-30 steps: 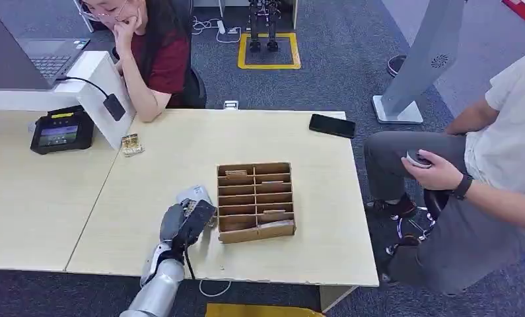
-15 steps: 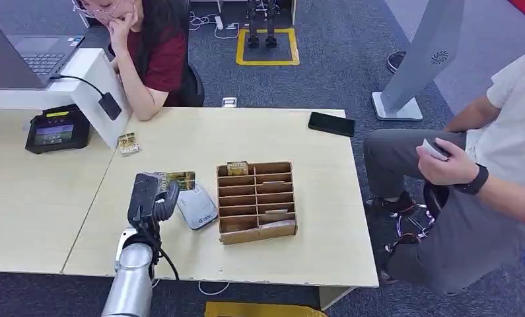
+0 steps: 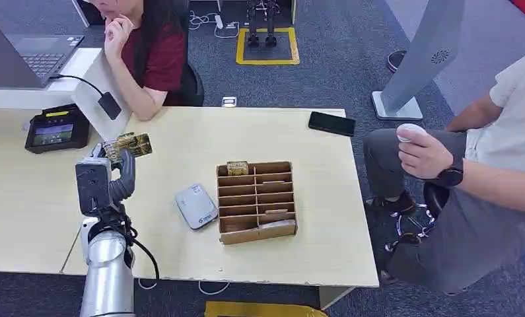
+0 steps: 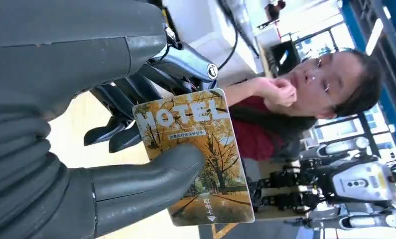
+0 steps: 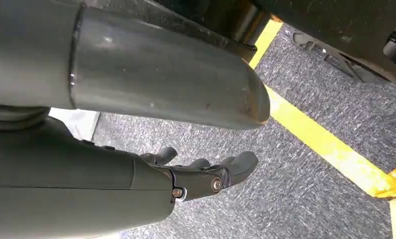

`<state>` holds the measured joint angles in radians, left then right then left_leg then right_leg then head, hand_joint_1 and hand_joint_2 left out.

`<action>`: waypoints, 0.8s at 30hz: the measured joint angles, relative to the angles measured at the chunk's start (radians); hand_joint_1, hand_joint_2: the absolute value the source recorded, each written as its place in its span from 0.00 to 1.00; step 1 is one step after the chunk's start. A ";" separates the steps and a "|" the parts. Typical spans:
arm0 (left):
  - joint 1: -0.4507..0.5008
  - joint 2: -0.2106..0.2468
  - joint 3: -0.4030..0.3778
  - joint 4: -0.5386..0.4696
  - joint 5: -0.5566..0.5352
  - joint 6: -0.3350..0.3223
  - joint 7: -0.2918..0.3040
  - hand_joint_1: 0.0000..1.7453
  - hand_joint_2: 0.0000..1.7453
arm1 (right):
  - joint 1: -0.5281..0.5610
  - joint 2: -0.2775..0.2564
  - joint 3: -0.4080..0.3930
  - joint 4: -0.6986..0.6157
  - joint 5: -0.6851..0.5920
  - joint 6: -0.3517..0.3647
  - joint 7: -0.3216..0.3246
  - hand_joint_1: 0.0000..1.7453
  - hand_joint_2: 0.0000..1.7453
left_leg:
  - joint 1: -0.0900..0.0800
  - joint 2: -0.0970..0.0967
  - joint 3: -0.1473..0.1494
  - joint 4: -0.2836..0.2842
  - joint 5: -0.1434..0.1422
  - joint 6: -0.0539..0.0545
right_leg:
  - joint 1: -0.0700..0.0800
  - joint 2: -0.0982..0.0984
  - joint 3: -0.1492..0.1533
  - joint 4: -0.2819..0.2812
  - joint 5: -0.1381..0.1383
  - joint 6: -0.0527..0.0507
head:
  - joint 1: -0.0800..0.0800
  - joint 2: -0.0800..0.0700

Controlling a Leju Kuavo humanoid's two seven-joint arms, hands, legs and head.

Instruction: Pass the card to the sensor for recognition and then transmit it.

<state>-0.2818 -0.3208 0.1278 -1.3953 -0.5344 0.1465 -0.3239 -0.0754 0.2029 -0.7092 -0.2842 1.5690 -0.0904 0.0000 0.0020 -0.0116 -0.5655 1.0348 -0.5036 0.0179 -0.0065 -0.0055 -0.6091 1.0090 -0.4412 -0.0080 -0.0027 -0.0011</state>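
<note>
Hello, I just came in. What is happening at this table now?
The robot's left hand holds a hotel card raised above the table, pinched between thumb and fingers, on the side toward the seated person in the red top. The grey card sensor lies flat beside the wooden card rack. The right hand hangs over the carpet, holding nothing. Another person sits at the right.
</note>
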 joint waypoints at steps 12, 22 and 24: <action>-0.067 0.019 -0.022 -0.002 -0.716 0.365 0.005 1.00 1.00 | -0.011 0.000 0.054 0.008 0.001 0.002 -0.007 0.00 0.00 | 0.000 0.000 0.000 0.000 0.000 0.000 | 0.000 0.001 0.000 0.000 0.000 0.000 | 0.000 0.000; -0.173 0.100 -0.031 0.151 -0.993 0.476 0.130 1.00 1.00 | -0.015 -0.005 0.086 0.016 0.001 0.003 -0.029 0.00 0.00 | 0.000 0.001 0.000 0.000 0.000 0.000 | 0.000 0.002 -0.001 0.000 0.000 0.000 | 0.000 0.000; -0.182 0.108 -0.033 0.168 -0.998 0.480 0.137 1.00 1.00 | -0.015 -0.005 0.089 0.016 0.001 0.003 -0.031 0.00 0.00 | 0.000 0.001 0.000 0.000 0.000 0.000 | 0.000 0.003 -0.001 0.000 0.000 0.000 | 0.001 0.000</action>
<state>-0.4634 -0.2128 0.0946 -1.2272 -1.5324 0.6260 -0.1873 -0.0907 0.1980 -0.6203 -0.2678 1.5702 -0.0870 -0.0309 0.0020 -0.0105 -0.5655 1.0350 -0.5034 0.0178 -0.0065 -0.0027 -0.6101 1.0093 -0.4410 -0.0081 -0.0019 -0.0011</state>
